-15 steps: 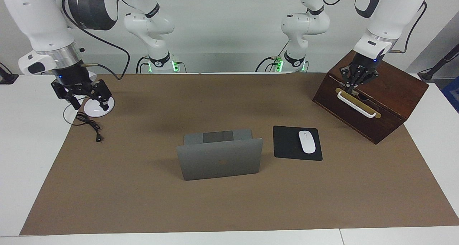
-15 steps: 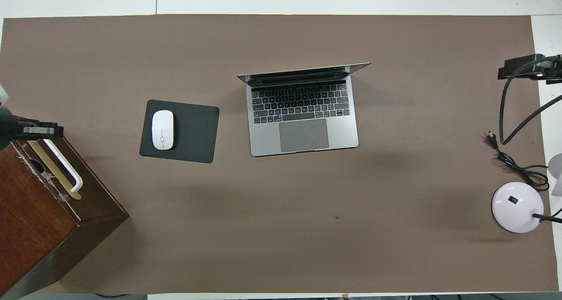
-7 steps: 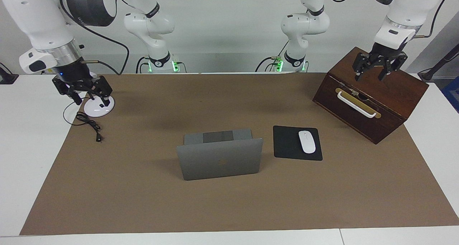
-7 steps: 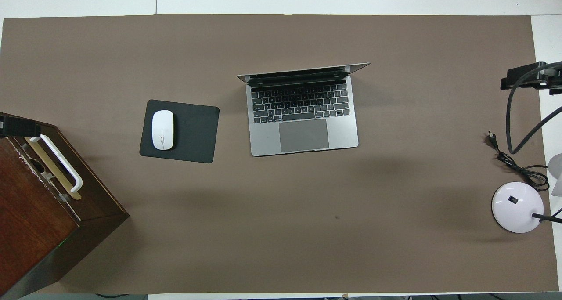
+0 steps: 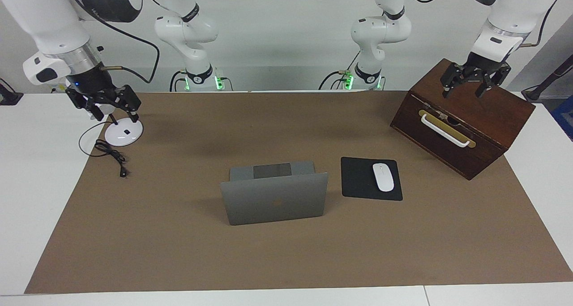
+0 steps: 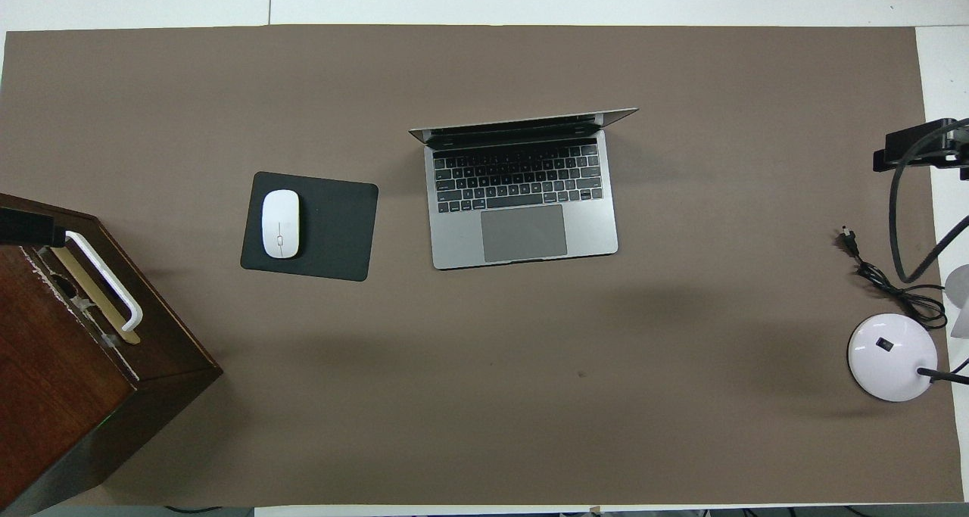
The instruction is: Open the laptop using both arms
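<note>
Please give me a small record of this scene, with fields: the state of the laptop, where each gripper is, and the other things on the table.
laptop: open, lid raised, keyboard toward the robots, on the brown mat
left gripper: open, empty, over the wooden box
right gripper: open, empty, over the table's right end, beyond the lamp base
mouse: on the black mouse pad, beside the laptop, toward the left arm's end
contact with laptop: none

Silver-grey laptop (image 5: pixel 274 197), lid raised, keyboard toward the robots, mid-table
</note>
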`<control>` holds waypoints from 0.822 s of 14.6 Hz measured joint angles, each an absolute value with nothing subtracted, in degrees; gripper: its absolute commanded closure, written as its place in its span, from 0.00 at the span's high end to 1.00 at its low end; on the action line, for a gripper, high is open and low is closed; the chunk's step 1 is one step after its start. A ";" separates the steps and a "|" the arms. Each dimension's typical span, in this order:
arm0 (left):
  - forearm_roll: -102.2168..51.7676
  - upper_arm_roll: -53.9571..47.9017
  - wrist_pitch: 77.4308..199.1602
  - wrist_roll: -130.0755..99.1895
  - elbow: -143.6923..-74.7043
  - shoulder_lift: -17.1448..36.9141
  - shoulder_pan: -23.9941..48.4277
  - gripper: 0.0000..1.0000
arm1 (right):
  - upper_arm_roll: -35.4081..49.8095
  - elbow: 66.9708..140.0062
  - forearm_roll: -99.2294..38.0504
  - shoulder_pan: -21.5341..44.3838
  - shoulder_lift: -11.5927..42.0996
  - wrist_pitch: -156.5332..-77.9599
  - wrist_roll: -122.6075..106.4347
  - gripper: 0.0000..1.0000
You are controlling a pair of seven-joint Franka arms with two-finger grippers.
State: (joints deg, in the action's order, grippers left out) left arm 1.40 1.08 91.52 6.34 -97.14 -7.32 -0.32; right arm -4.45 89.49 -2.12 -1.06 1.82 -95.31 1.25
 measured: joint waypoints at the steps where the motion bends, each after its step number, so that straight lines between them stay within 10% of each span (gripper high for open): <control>1: 1.34 1.04 91.13 6.34 -97.04 -7.26 -0.31 1.00 | -4.45 89.40 -2.12 -1.06 1.83 -95.17 1.25 1.00; 12: -0.55 0.73 88.35 6.28 -96.99 -6.83 -0.30 1.00 | -4.21 86.23 -2.12 -0.55 2.04 -92.72 1.25 1.00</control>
